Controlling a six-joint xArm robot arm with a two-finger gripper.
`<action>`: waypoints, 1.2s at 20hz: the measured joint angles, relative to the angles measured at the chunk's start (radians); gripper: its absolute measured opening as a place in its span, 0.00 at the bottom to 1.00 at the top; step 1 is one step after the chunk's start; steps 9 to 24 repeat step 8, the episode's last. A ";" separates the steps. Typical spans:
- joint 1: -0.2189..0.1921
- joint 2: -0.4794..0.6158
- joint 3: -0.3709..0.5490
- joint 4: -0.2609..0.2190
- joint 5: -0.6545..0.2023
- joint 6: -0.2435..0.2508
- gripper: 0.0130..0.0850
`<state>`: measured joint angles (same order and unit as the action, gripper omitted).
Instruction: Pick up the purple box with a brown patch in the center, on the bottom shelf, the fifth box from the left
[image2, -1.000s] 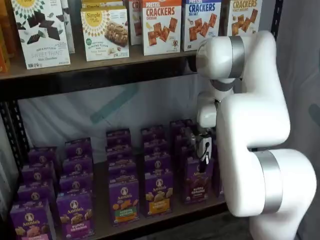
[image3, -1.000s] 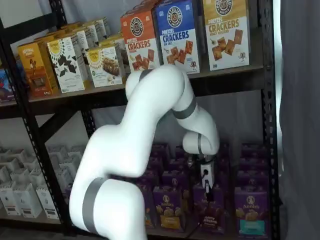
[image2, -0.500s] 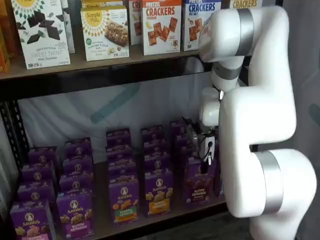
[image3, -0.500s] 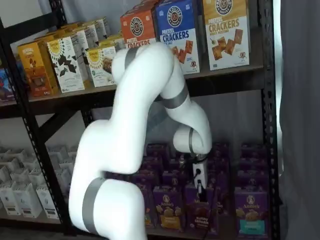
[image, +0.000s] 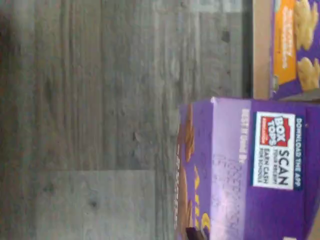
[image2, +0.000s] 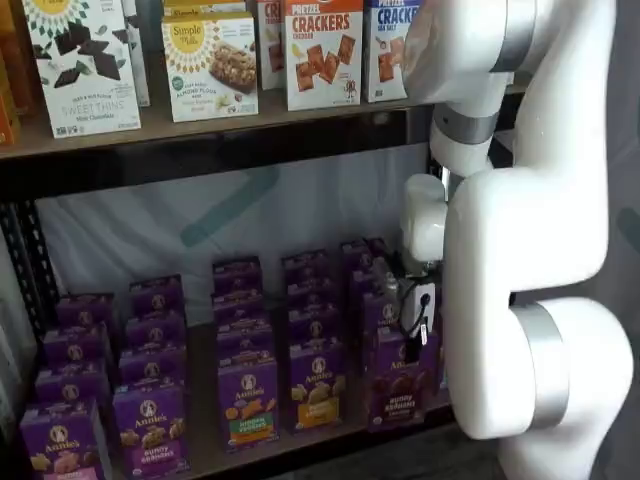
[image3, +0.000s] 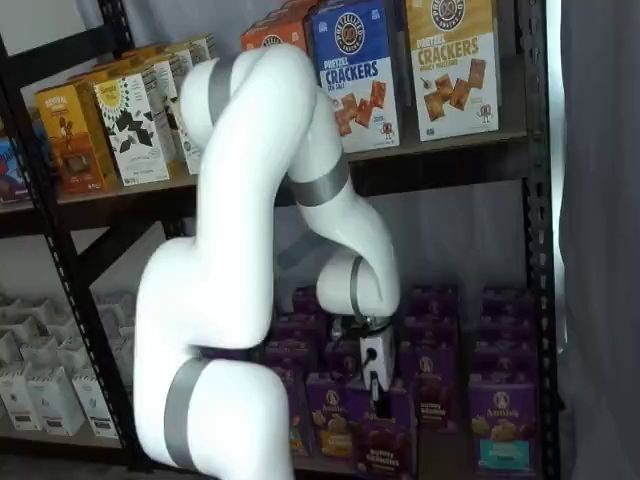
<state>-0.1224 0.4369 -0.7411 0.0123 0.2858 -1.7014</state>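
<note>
The purple box (image2: 397, 390) with the brown band hangs at the front edge of the bottom shelf (image2: 205, 458), out in front of its row. My gripper (image2: 413, 335) comes down on the box's top and is shut on it. In both shelf views the black fingers (image3: 378, 398) reach into the top of the purple box (image3: 385, 452). The wrist view shows the purple box (image: 250, 170) from above, its Box Tops label close up, over grey floor boards, with the bottom shelf's edge (image: 261, 50) beside it.
Rows of purple Annie's boxes fill the bottom shelf, an orange-band box (image2: 318, 387) and a green-band box (image2: 248, 402) in front. Cracker boxes (image2: 322, 50) stand on the higher shelf. My white arm (image2: 520, 260) stands before the shelves' right side. A black rack post (image3: 535, 250) rises at the right.
The arm's upper joints have risen while the wrist drew outward, and the purple box has come forward out of its row with the gripper.
</note>
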 joint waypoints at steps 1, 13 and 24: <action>0.006 -0.027 0.034 0.000 -0.008 0.006 0.17; 0.049 -0.227 0.255 0.062 -0.036 -0.010 0.17; 0.049 -0.227 0.255 0.062 -0.036 -0.010 0.17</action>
